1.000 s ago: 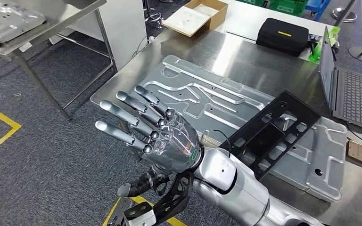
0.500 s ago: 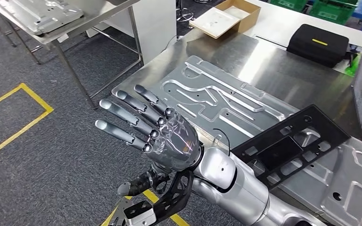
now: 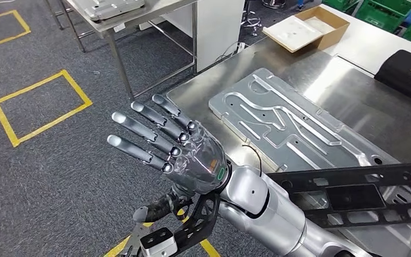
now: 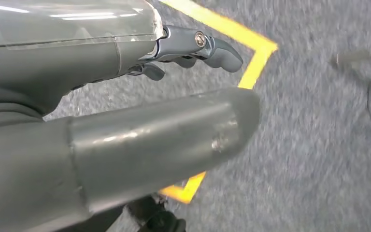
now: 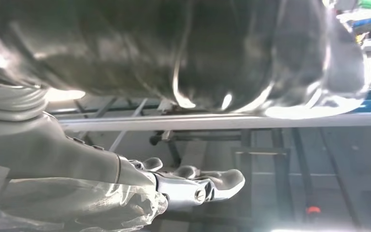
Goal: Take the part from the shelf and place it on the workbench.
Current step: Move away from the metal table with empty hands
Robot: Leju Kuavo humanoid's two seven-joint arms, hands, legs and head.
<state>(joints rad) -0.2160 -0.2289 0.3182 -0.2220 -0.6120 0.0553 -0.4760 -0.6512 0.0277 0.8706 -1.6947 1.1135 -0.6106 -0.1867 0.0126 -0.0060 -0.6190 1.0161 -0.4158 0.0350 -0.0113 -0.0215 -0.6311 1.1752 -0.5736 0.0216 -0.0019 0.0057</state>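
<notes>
Right hand (image 3: 195,160) is raised over the floor (image 3: 59,176), back of the hand up, fingers (image 3: 139,126) straight and spread apart, nothing in it. The left wrist view shows the left hand (image 4: 125,145) with fingers (image 4: 212,48) uncurled over grey carpet and a yellow tape (image 4: 251,63) corner.

The part (image 3: 353,198) sits low on the right of the head view, past the right forearm and well apart from those fingers. It overlaps the near end of the plate (image 3: 289,118) on the tabletop (image 3: 203,99). Can't tell whether it rests on the plate or is held just above it.

Part look: flat black frame, long and narrow, with rows of rectangular cut-outs, one larger window near the middle and small round holes along the far rail. Matte finish.

Right hand (image 5: 77,179): in the right wrist view its fingers (image 5: 217,183) reach forward under a dark glossy surface. The picture is blurred, but they clamp nothing.

The plate is bare grey metal with milled channels, lying flat and skewed to the tabletop edge.

Containers: an open cardboard box (image 3: 306,27) at the far end of the tabletop holds a flat white sheet or insert. The black case (image 3: 406,77) with a yellow stripe is closed. The contents of the green crates (image 3: 393,13) behind are not visible.
</notes>
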